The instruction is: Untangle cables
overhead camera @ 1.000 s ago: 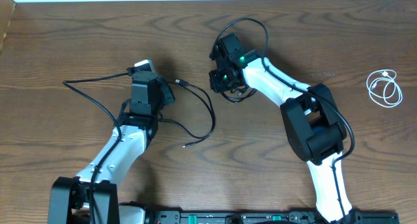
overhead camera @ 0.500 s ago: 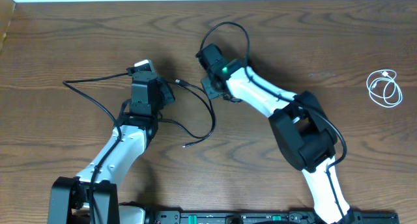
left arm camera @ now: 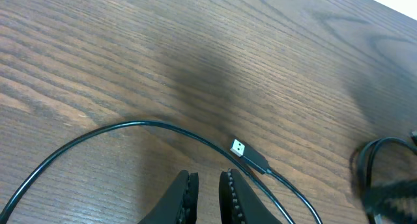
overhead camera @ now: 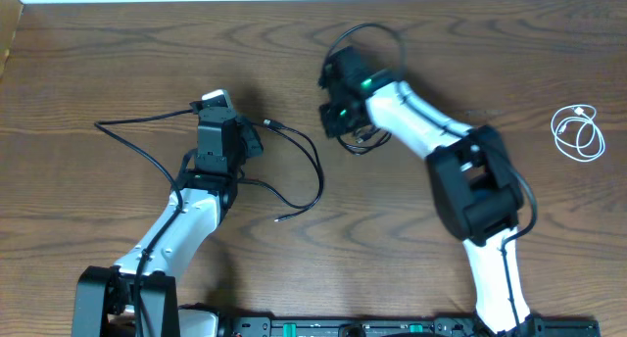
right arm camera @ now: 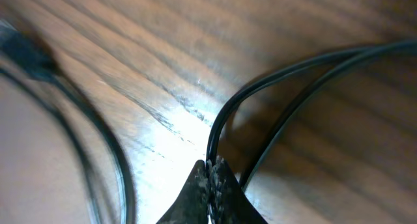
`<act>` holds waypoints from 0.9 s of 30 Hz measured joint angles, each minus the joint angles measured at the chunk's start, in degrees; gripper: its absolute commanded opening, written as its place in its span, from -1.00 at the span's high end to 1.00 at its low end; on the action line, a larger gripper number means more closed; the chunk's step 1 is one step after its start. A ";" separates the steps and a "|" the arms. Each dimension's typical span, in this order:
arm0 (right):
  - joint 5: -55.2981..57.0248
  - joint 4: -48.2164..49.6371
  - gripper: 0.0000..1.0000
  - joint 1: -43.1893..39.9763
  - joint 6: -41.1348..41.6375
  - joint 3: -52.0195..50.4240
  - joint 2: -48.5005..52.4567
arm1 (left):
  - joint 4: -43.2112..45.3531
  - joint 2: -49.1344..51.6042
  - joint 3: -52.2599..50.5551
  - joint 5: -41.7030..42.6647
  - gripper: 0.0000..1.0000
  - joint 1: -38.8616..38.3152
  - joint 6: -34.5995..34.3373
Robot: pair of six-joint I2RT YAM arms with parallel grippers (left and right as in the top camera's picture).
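Swings back right versus half a second ago, carried by the right gripper [overhead camera: 345,120]: held black cable [right arm camera: 214,136], roughly back at the spot of a second ago. Bunched in small loops just below the gripper in overhead, apart from the loose black cable [overhead camera: 319,175] on the table [overhead camera: 118,43]. Reads as a tug-and-return, so probably no net separation gained. Right wrist view: fingertips [right arm camera: 199,185] pressed together, pinching the held black cable, two strands running off up-right. Loose black cable unchanged: same curve between the arms, USB plug [left arm camera: 240,148] just ahead of the left gripper [left arm camera: 208,176]. Left gripper unmoved, fingers almost touching, thin gap, nothing in it. White cable [overhead camera: 578,131] coiled alone at far right, well apart from both black ones, so likely already sorted. The two black cables don't cross near the right gripper: bare table between them in overhead. Probably needs a longer pull right, with the left gripper pinning the loose one.
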 measured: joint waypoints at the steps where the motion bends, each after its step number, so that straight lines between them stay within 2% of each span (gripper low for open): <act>1: -3.50 0.28 0.98 -1.55 -0.09 0.55 -0.09 | 0.00 0.00 0.00 -0.02 0.66 0.00 -0.02; 5: -10.95 0.70 0.98 -5.42 -0.94 1.33 -2.16 | -0.02 -0.02 0.00 -0.02 0.66 0.00 0.00; 11: -14.99 1.03 0.98 -6.36 -3.76 1.36 -13.31 | 0.00 -0.02 0.00 -0.02 0.66 0.00 -0.02; 18: -13.66 3.52 0.98 -6.62 -5.55 2.12 -30.86 | 0.02 0.00 0.00 -0.02 0.66 0.00 0.00; 25: -8.79 1.49 0.98 -6.75 -7.91 2.51 -39.87 | 0.02 0.00 0.00 0.00 0.66 0.00 0.00; 27: -7.56 0.13 0.98 -6.75 -8.15 2.62 -40.44 | 0.02 -0.02 0.00 0.04 0.47 0.00 0.00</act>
